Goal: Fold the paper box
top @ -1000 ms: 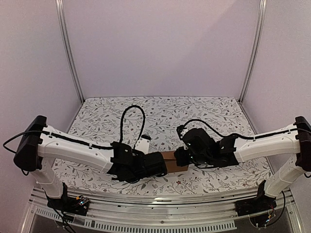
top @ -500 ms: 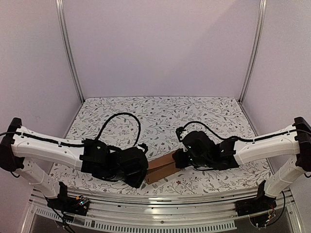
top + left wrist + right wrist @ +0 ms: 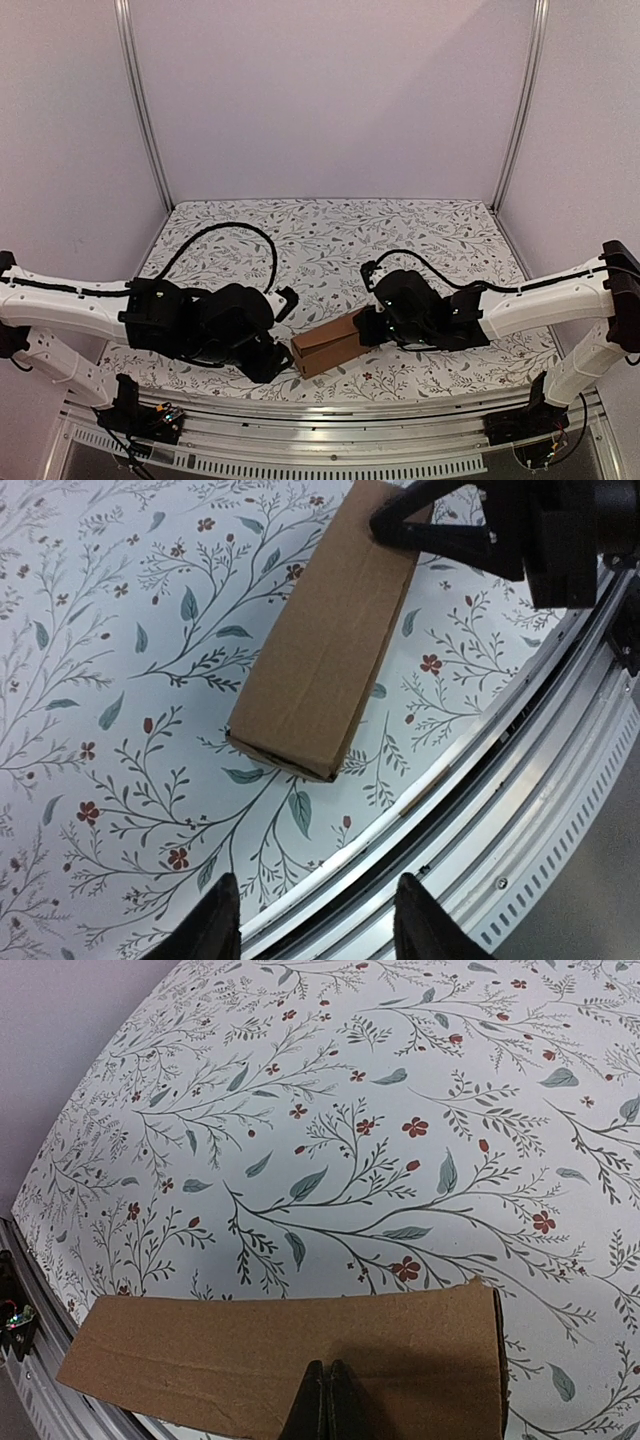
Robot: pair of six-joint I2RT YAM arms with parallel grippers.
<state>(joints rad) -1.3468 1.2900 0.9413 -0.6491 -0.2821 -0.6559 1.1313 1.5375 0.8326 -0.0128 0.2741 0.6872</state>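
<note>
Paper box gripped at its right end
Above the table's near edge the left gripper hangs spread and empty. Just beyond, the oblong box lies near centre, its right end pinched by the clenched right gripper.

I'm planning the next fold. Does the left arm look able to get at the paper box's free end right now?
Probably yes. The left tool stands open just short of the paper box, nothing lies between them, and the right tool pinches only the far end.
</note>
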